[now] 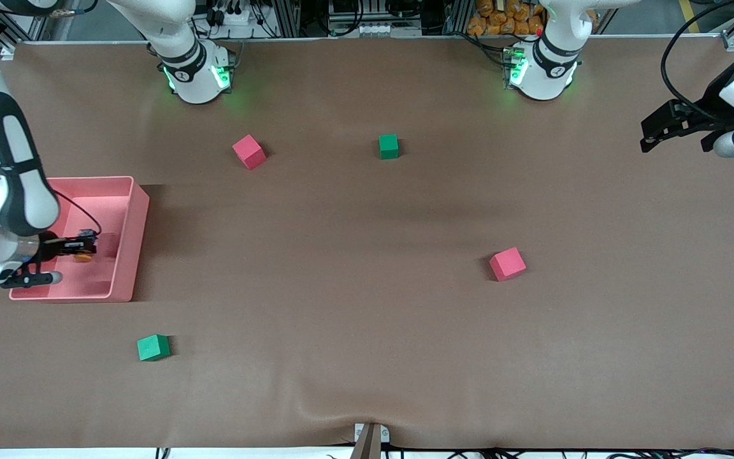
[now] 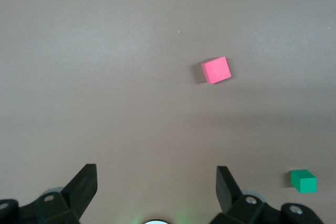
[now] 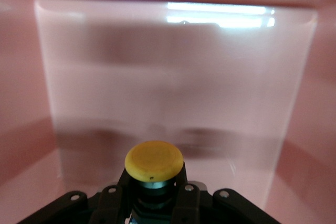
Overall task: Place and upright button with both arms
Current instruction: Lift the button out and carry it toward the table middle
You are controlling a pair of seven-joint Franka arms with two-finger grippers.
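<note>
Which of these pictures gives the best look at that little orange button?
The right wrist view: the button fills the foreground, its round orange cap clear, gripped by the right gripper inside the pink bin. The front view shows only an orange speck. The left wrist view misses it.

Even overhead light, soft shadows; glare streaks the pink bin (image 3: 220, 17).

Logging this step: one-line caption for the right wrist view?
Right pincer shut on the button, orange cap showing, inside the pink bin.

The brown table (image 1: 367, 357) carries a pink bin (image 1: 134, 242); two red cubes (image 1: 249, 152); two green cubes (image 1: 153, 347).
</note>
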